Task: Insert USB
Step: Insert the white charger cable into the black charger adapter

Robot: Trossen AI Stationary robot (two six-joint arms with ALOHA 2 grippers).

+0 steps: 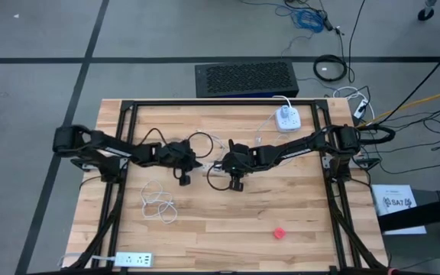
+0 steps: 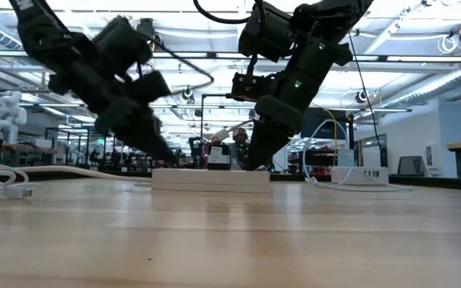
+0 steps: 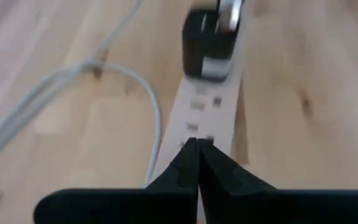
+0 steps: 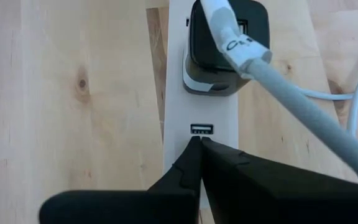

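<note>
Light wood-grain tabletop [image 1: 228, 221]; white power strip [image 4: 201, 134] carrying black adapter [image 4: 219, 43] with white-grey cable [image 4: 291, 99]; small red object [image 1: 279, 233]; second white power strip [image 1: 132, 260]; white coiled cable [image 1: 159, 205]; black perforated box [image 1: 245, 79].

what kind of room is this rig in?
Looks like a robotics lab or workshop: a wooden table on a taped grey floor, loose cables beside it, and rows of ceiling lights over more benches behind.

In my left wrist view the power strip [image 3: 207, 106] is blurred, so I cannot read its sockets. The white cable [image 4: 303, 106] leaves the right wrist view at the edge. From above, I cannot tell what the small red object [image 1: 279, 233] on the counter [image 1: 228, 214] is.
</note>
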